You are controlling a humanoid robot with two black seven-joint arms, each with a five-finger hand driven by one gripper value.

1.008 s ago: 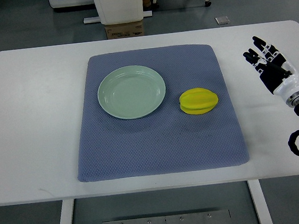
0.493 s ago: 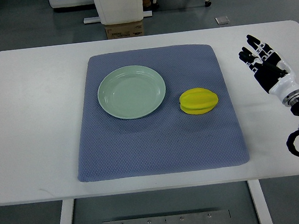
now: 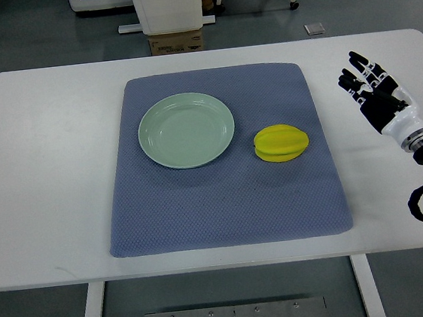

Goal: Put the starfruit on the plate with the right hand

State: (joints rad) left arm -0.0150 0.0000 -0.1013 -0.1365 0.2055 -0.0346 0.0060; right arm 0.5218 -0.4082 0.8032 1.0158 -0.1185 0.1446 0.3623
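One yellow starfruit [image 3: 281, 143] lies on the blue mat [image 3: 224, 202], just beside the single pale green plate [image 3: 186, 130] at the plate's 4 o'clock, and well apart from the right hand [image 3: 375, 94], which sits at the starfruit's 2 o'clock over the bare white tabletop [image 3: 48, 183]. The hand's black fingers [image 3: 357, 71] are extended and relaxed, pointing toward 11 o'clock, and hold nothing. No legible writing or labels can be made out on any item.

1 steep overhead view from the robot's side, white table [image 3: 54, 175] cut off at left and right by the frame.
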